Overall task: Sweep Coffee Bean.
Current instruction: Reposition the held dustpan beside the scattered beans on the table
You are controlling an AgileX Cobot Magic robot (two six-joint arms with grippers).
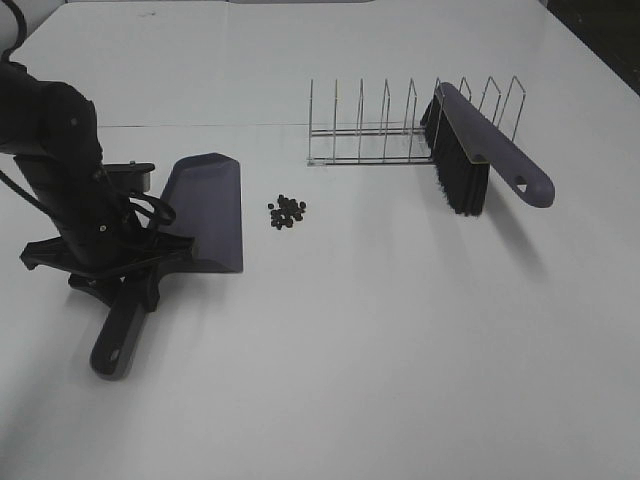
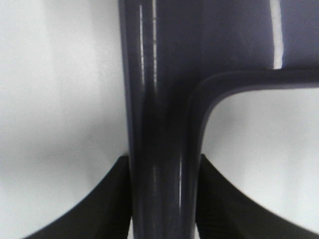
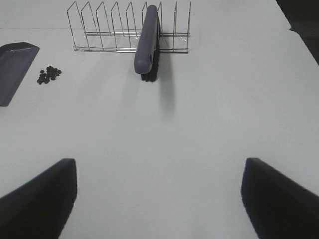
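The coffee beans lie in a small dark cluster on the white table, just right of the purple-grey dustpan. My left gripper is shut on the dustpan's handle. In the left wrist view the handle runs between my two black fingers. The purple brush with black bristles leans in the wire rack at the back right. My right gripper is open and empty above bare table, well short of the brush. The beans and the dustpan's edge also show in the right wrist view.
The wire rack with several upright dividers stands behind the beans. The dustpan's handle end points toward the table's front left. The dark edge of the table shows at the far right.
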